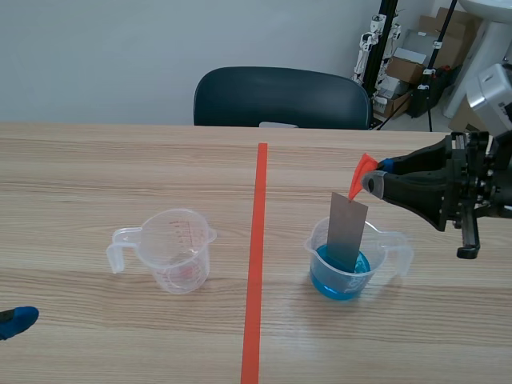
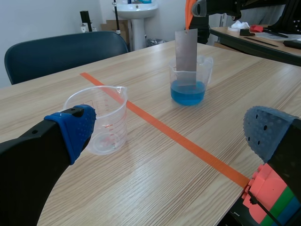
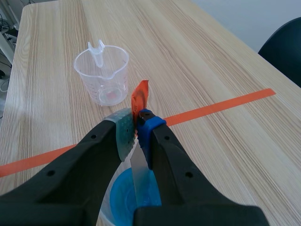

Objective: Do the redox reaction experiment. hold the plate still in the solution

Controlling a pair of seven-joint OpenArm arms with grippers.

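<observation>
A grey metal plate (image 1: 346,230) with an orange tab (image 1: 364,166) at its top stands nearly upright, its lower end in the blue solution of a clear beaker (image 1: 342,272) right of the tape line. My right gripper (image 1: 370,182) is shut on the plate's orange tab, and in the right wrist view its pads (image 3: 123,129) pinch the tab (image 3: 140,99) itself. An empty measuring beaker (image 1: 174,250) stands left of the line. My left gripper (image 2: 169,134) stands open low near the table's front left, with the empty beaker (image 2: 101,120) ahead of it.
An orange-red tape line (image 1: 256,264) runs down the middle of the wooden table. A dark chair (image 1: 280,98) stands behind the far edge. Boxes and stands (image 1: 408,64) fill the back right corner.
</observation>
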